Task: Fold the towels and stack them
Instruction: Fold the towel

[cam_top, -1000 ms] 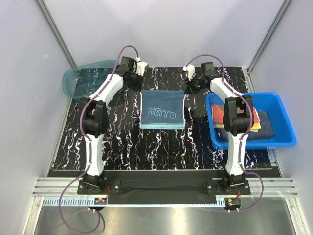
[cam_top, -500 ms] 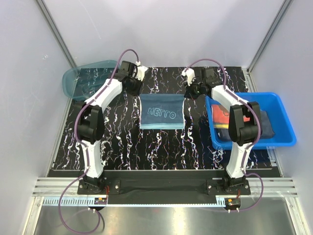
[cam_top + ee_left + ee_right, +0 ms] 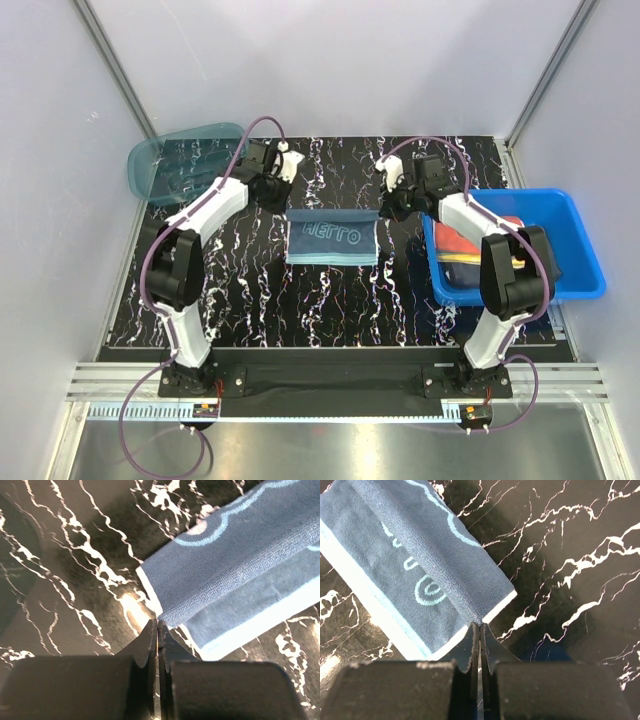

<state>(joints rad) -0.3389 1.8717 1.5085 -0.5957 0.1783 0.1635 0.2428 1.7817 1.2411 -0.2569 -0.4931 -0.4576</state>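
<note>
A teal towel (image 3: 332,236) with light lettering lies mid-table, its far edge lifted and doubled over toward the near side. My left gripper (image 3: 286,204) is shut on the towel's far left corner. In the left wrist view the closed tips of that gripper (image 3: 158,623) pinch the fold of the cloth (image 3: 240,565). My right gripper (image 3: 384,210) is shut on the far right corner. In the right wrist view its tips (image 3: 480,625) bite the towel's edge (image 3: 420,560). More towels, orange-red (image 3: 452,240) and dark grey-blue (image 3: 556,266), lie in the bin, partly hidden by the right arm.
A rigid blue bin (image 3: 585,272) stands at the right edge of the black marbled table (image 3: 260,290). A teal see-through tub (image 3: 175,165) sits at the far left corner. Grey walls close in the back and both sides.
Both grippers have drawn the towel's far edge toward the near side. The towel now looks much shorter front to back, with the lettering nearer its far fold.
</note>
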